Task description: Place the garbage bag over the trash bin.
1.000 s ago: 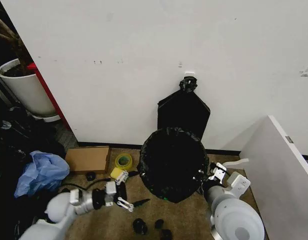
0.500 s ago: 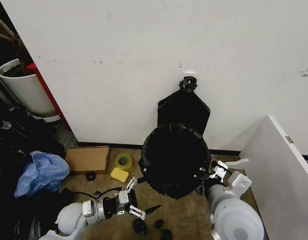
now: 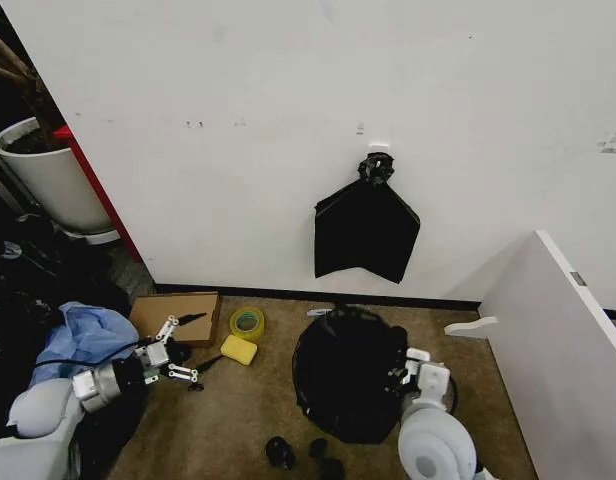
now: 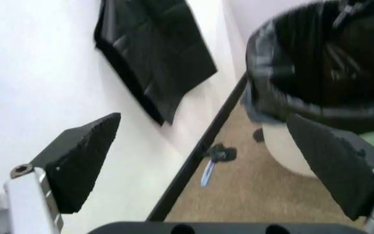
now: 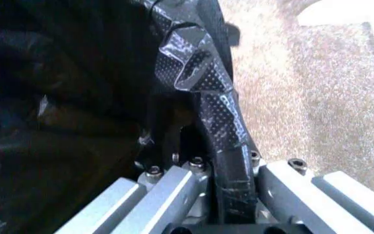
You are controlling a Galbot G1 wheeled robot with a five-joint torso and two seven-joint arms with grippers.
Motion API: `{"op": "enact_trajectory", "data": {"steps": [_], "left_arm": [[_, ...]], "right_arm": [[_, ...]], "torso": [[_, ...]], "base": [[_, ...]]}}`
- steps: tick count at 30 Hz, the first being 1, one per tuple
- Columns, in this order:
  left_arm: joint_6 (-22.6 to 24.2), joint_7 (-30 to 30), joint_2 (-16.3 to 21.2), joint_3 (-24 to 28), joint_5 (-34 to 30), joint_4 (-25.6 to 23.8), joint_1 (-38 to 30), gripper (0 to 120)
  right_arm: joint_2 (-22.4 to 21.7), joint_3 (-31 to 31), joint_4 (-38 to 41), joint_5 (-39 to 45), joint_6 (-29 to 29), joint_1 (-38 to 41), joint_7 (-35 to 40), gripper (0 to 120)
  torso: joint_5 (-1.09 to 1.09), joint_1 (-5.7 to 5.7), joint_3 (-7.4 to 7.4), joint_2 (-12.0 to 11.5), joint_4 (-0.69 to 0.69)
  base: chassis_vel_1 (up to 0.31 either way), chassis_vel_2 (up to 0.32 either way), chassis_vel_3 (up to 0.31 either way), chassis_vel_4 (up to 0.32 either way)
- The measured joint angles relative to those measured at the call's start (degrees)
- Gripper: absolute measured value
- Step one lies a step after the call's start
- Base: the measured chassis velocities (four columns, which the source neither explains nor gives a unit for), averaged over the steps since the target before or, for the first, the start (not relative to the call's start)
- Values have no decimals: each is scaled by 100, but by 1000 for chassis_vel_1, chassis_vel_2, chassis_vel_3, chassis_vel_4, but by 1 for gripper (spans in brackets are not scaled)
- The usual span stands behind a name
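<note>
On the brown carpet floor (image 3: 238,420) near the white wall (image 3: 288,120), you've got the round cream-white plastic trash bin (image 4: 288,151) standing upright, long axis vertical, mouth pointing up. Its glossy black wrinkled plastic garbage bag (image 3: 348,385) is draped over the rim and lines the inside; from the head cam it covers the whole bin.

Your right end effector (image 3: 406,378) sits at the bin's right side, rim level, clenched on a fold of the bag w/ its dotted black pads (image 5: 223,122) pinching the plastic.

Your left end effector (image 3: 181,347) is well apart, out to the left over the floor, released w/ fingers spread wide, nothing between them. It hangs by the flat brown cardboard piece (image 3: 168,318), w/ the yellow sponge block (image 3: 238,349) and yellow tape roll (image 3: 247,322) just beside.

Flat matte-black bundle (image 3: 366,228) hangs on the wall behind the bin.
</note>
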Motion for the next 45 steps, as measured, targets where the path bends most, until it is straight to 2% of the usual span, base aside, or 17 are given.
{"op": "enact_trajectory", "data": {"steps": [7,13,19,22,27,28,29,30,31,32,34,36,37,40,41,42,45], "left_arm": [[-16,33,-198,67,1,-201,75,100],[-16,34,-243,88,3,-284,108,100],[39,-24,-246,37,-29,-441,106,100],[45,-84,-252,36,-38,-466,117,100],[52,-423,-281,80,-175,-547,177,100],[81,-1610,-328,368,-426,-804,363,100],[81,-1610,-328,368,-426,-804,363,100],[70,-2018,-341,501,-445,-901,435,100],[44,-2841,-365,757,-433,-1141,603,100],[57,-3322,-397,874,-423,-1321,717,100],[258,-4949,-696,1109,-403,-1999,1167,100],[295,-5228,-786,1143,-355,-2138,1285,100],[324,-5711,-962,1204,-142,-2390,1483,100],[403,-6780,-1301,1297,540,-2738,1651,100],[500,-7466,-1480,1312,932,-2870,1639,100],[595,-7897,-1604,1304,1151,-2979,1624,100],[832,-8232,-1700,1249,1189,-3187,1625,100]], "right_arm": [[-115,-91,-123,126,-446,186,-19,0],[4,-48,-231,423,-638,419,22,20],[8,115,-159,494,-601,534,-5,48],[-9,168,-97,417,-527,536,-65,54],[-26,301,35,-349,105,471,-546,68],[4,365,139,-1467,1124,220,-1227,79],[4,365,139,-1467,1124,220,-1227,79],[17,383,148,-1723,1403,146,-1431,83],[50,428,148,-2227,1985,-12,-1842,88],[72,455,138,-2498,2270,-87,-2048,91],[196,702,-56,-3760,3662,-407,-2925,98],[214,766,-93,-3955,3868,-453,-3071,99],[268,1028,-205,-4625,4513,-619,-3587,100],[373,1548,-285,-5306,5359,-888,-4549,100],[480,1947,-282,-5616,5727,-1032,-4974,100],[600,2277,-265,-5763,5905,-1144,-5210,100],[782,2696,-209,-5778,6008,-1295,-5510,100]], "torso": [[-2,0,0,0,-2],[-1,0,0,0,-1],[0,0,0,0,-1],[-1,0,0,0,-2],[0,0,0,0,0],[0,0,-1,0,-1],[0,0,-1,0,-1],[0,0,-1,0,-1],[-2,0,-1,0,-2],[-3,0,-1,0,-3],[5,0,-2,1,-3],[3,0,-1,1,-1],[-3,0,-1,1,2],[3,-1,-2,1,1],[-2,-1,-2,2,-1],[-1,0,-1,1,-2],[-1,0,-1,1,-2]], "base": [[0,0,0,0],[0,0,0,0],[0,0,0,0],[0,0,0,0],[0,0,0,0],[0,0,0,0],[0,0,0,0],[0,0,0,0],[0,0,0,0],[0,0,0,0],[0,0,0,0],[0,0,0,0],[0,0,0,0],[0,0,0,0],[0,0,0,0],[0,0,0,0],[0,0,0,0]]}}
